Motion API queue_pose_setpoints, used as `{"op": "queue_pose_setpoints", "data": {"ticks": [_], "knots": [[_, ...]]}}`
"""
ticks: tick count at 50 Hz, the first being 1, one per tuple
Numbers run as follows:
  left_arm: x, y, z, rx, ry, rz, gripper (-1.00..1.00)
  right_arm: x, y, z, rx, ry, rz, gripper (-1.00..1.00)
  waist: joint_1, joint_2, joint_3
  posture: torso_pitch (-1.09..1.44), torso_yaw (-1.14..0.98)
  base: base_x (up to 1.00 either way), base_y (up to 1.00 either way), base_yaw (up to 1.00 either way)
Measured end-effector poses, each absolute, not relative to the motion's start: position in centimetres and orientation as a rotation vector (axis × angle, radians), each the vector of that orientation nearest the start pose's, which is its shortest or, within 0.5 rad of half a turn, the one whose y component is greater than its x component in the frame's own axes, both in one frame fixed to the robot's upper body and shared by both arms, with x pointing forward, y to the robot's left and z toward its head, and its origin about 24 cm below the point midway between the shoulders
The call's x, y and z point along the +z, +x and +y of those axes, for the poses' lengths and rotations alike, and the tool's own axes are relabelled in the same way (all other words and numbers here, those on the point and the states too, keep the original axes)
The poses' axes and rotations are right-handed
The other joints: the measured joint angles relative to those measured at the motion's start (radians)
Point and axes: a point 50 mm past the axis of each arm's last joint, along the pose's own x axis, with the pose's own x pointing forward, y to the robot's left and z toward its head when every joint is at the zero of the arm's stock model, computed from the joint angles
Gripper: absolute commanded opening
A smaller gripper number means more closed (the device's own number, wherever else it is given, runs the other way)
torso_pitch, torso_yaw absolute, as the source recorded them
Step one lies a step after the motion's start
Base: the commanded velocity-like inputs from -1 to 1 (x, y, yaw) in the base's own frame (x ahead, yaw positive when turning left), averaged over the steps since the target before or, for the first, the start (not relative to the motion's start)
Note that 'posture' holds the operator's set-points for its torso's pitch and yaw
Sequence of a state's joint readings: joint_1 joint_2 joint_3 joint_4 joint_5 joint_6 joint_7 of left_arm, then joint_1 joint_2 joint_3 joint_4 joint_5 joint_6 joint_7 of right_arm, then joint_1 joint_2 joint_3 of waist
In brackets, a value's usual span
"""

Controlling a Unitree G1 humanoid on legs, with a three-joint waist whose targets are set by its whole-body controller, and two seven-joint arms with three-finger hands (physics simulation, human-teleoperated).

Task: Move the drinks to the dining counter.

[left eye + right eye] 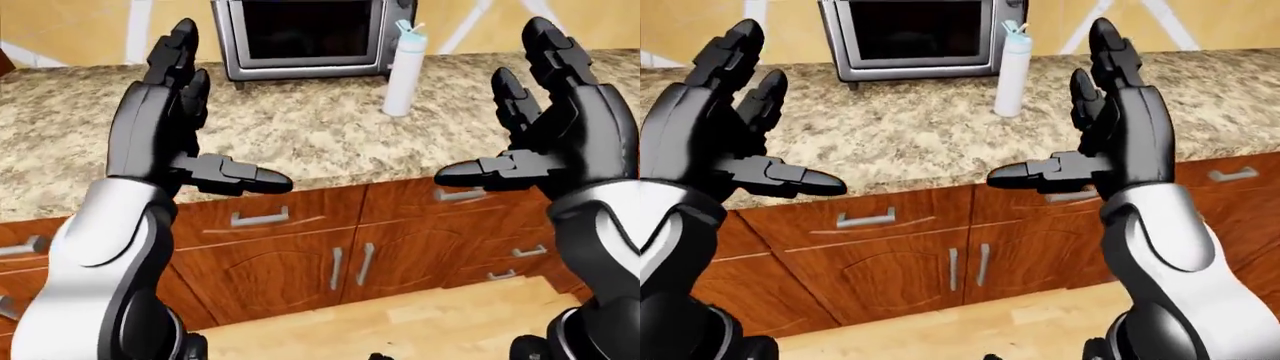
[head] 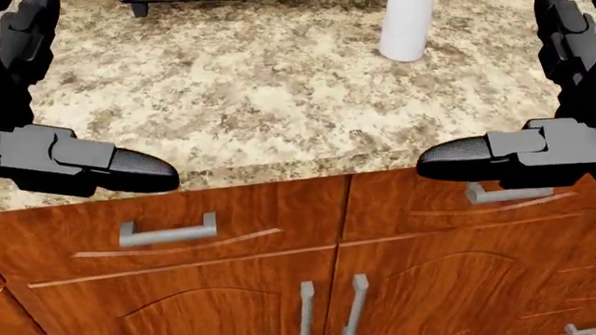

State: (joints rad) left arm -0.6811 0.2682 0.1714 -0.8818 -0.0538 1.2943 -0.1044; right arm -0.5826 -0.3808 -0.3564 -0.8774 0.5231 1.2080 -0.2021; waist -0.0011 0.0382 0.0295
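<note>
A white drink bottle [image 1: 405, 71] with a teal cap stands upright on the granite counter [image 1: 300, 135], just right of the toaster oven; its base shows at the top of the head view [image 2: 406, 31]. My left hand [image 1: 190, 112] is raised, open and empty, at the left of the view, above the counter's near edge. My right hand [image 1: 520, 112] is raised, open and empty, at the right. The bottle stands between and beyond both hands, nearer the right one. Neither hand touches it.
A steel toaster oven [image 1: 305, 37] sits on the counter against the yellow wall. Wooden cabinet doors and drawers with metal handles [image 1: 260, 218] lie below the counter edge. Light wood floor [image 1: 400, 315] shows at the bottom.
</note>
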Motion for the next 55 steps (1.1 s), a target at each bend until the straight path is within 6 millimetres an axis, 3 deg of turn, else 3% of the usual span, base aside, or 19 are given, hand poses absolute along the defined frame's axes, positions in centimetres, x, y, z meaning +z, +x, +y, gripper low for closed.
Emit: {"op": "queue_pose_setpoints", "data": {"ticks": [2,4,5,6,7,9,14,16,19,20,22,26,30,31,32,35,41,47,55], "knots": [[27.3,24.4,16.2,-0.050,0.184,-0.259,1.00,27.1,23.4,-18.6,-0.009,-0.063,-0.290,1.00,-0.014,-0.035,0.006,0.00,0.00,0.00,-0.36,0.00],[27.0,24.8,16.3,-0.047,0.181,-0.228,1.00,26.9,23.5,-18.6,-0.006,-0.061,-0.272,1.00,-0.033,-0.100,0.027,0.00,0.00,0.00,-0.37,0.00],[26.7,24.9,16.2,-0.054,0.175,-0.210,1.00,26.8,23.7,-18.8,-0.011,-0.059,-0.258,1.00,-0.041,-0.108,0.046,0.00,0.00,0.00,-0.36,0.00],[26.2,25.1,15.9,-0.069,0.173,-0.182,1.00,26.4,23.8,-19.0,-0.022,-0.054,-0.235,1.00,-0.049,-0.096,0.065,0.00,0.00,0.00,-0.37,0.00],[25.9,25.3,15.8,-0.083,0.175,-0.154,1.00,26.0,24.0,-19.1,-0.030,-0.049,-0.209,1.00,-0.056,-0.095,0.065,0.00,0.00,0.00,-0.38,0.00],[25.8,25.3,15.9,-0.086,0.175,-0.137,1.00,25.8,24.2,-19.0,-0.029,-0.051,-0.184,1.00,-0.050,-0.093,0.040,0.00,0.00,0.00,-0.15,0.00],[27.6,24.3,16.5,-0.043,0.178,-0.256,1.00,27.2,23.3,-18.9,-0.019,-0.052,-0.277,1.00,-0.030,-0.085,0.038,0.00,0.00,-0.01,-0.05,0.00],[27.9,24.2,16.2,-0.056,0.181,-0.274,1.00,27.2,23.1,-19.3,-0.039,-0.044,-0.278,1.00,-0.021,-0.054,0.016,0.00,0.00,-0.37,-0.41,0.00],[27.8,24.2,16.1,-0.072,0.181,-0.264,1.00,27.3,23.1,-19.4,-0.052,-0.042,-0.270,1.00,-0.003,0.011,0.023,0.00,0.00,-0.47,-0.42,0.00],[27.7,24.2,16.2,-0.068,0.181,-0.255,1.00,27.1,23.1,-19.3,-0.045,-0.040,-0.263,1.00,0.002,0.013,0.026,0.00,0.00,-0.48,-0.41,0.00],[27.1,24.5,16.8,-0.042,0.172,-0.215,1.00,26.5,23.4,-18.8,-0.009,-0.041,-0.226,1.00,0.012,0.002,0.029,0.00,0.00,-0.46,-0.41,0.00],[27.0,24.6,16.9,-0.024,0.168,-0.193,1.00,26.7,23.3,-18.8,0.006,-0.049,-0.224,1.00,-0.002,-0.009,-0.010,0.00,0.00,-0.40,-0.35,0.00],[27.4,24.2,16.8,-0.034,0.176,-0.244,1.00,27.5,22.8,-19.1,-0.022,-0.047,-0.287,1.00,-0.009,-0.068,-0.011,0.00,0.00,-0.22,-0.24,0.00],[27.5,24.2,16.8,-0.034,0.176,-0.245,1.00,27.5,22.9,-19.1,-0.022,-0.047,-0.289,1.00,-0.008,-0.098,-0.007,0.00,0.00,0.00,0.00,0.00],[27.5,24.2,16.6,-0.041,0.173,-0.248,1.00,27.6,22.8,-19.2,-0.029,-0.050,-0.291,1.00,-0.008,-0.107,0.006,0.00,0.00,0.00,0.00,0.00],[27.1,24.4,16.1,-0.083,0.178,-0.224,1.00,27.0,23.1,-19.6,-0.057,-0.046,-0.257,1.00,-0.009,-0.081,0.039,0.00,0.00,0.00,0.00,0.00],[27.3,24.4,16.4,-0.068,0.177,-0.236,1.00,27.2,23.3,-19.1,-0.040,-0.055,-0.260,1.00,-0.009,-0.004,0.024,0.00,0.00,0.00,0.00,0.00],[27.0,24.5,17.0,-0.040,0.171,-0.217,1.00,27.0,23.4,-18.9,-0.024,-0.058,-0.251,1.00,0.007,-0.045,0.023,0.00,0.00,0.00,0.00,0.00],[27.2,24.1,16.9,-0.044,0.173,-0.232,1.00,27.5,23.8,-19.4,-0.073,-0.058,-0.260,1.00,0.011,-0.049,0.018,0.00,0.00,0.00,0.00,0.00]]}}
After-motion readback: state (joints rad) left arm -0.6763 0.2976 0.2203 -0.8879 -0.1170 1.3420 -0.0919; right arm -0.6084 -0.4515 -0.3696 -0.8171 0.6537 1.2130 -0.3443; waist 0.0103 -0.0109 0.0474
